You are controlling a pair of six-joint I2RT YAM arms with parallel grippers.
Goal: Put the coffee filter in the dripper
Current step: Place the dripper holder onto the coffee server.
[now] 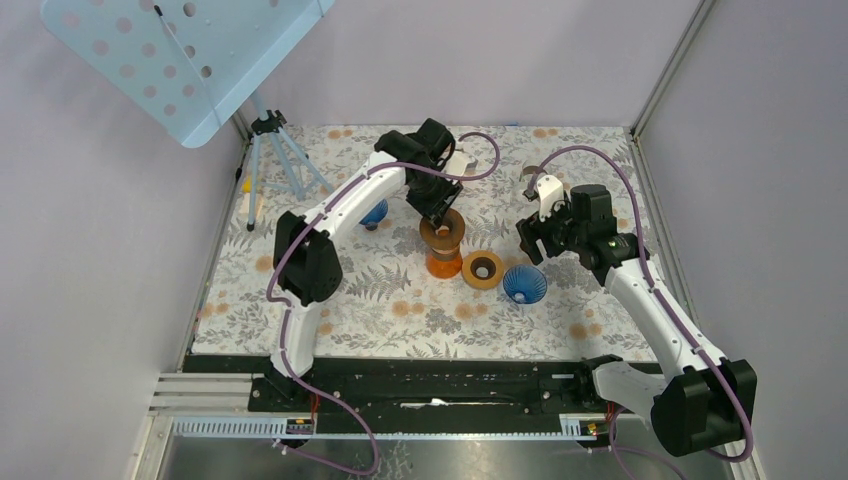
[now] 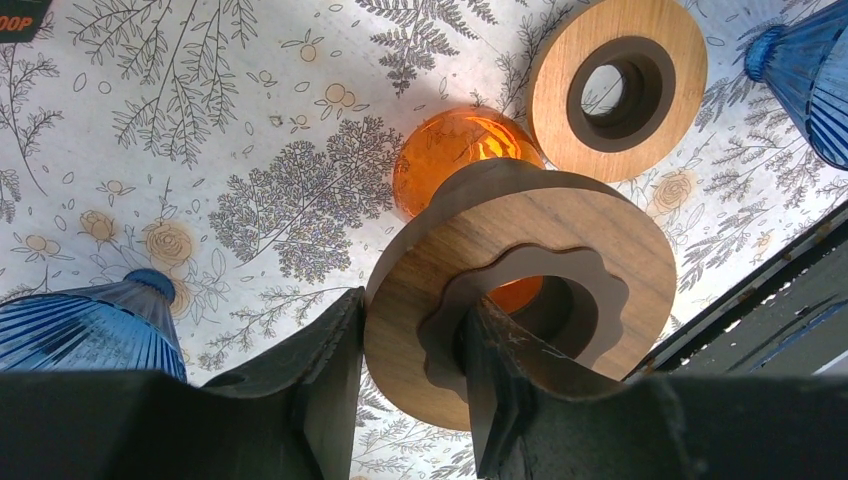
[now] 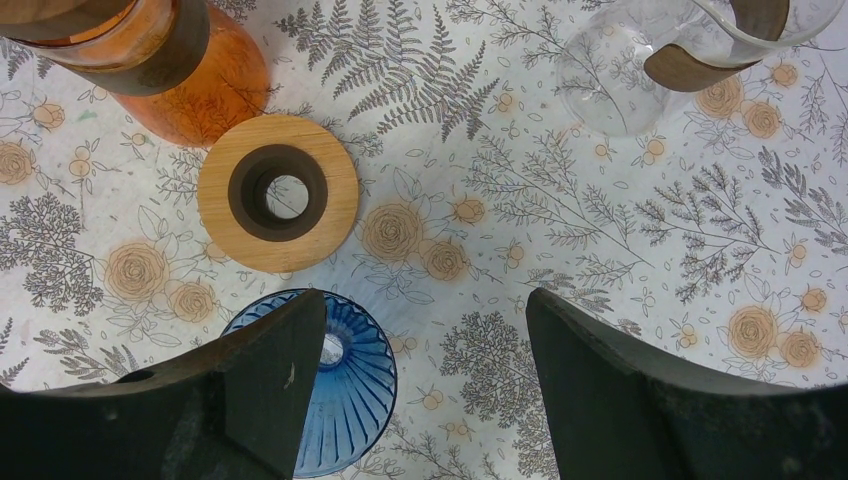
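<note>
**Left gripper clamped on a wooden ring atop the orange carafe; right gripper apart over a blue dripper**

The left gripper is clamped on the scalloped wooden ring. One finger presses the ring's outer edge and the other stands inside its wavy-edged central opening. The ring is a flat disc of mid-brown wood with a darker inner step. It lies tilted on the mouth of the orange glass carafe, which stands at the middle of the desk, on a floral-print cloth.

Just right of the carafe, a plain wooden ring lies flat on the cloth, lighter in colour, with a dark round collar around its hole. Touching or just beside its right edge sits the blue dripper. This is a cone of deep blue glass with fine ribs running down to a small hole at its centre.

The right gripper hangs above that dripper with its jaws wide apart and nothing between them. In the wrist view its left finger overlaps the dripper's rim.

A second blue dripper sits on the desk left of the carafe, partly hidden behind the left arm in the top view. A clear glass carafe with a wooden collar stands toward the far right.
</note>
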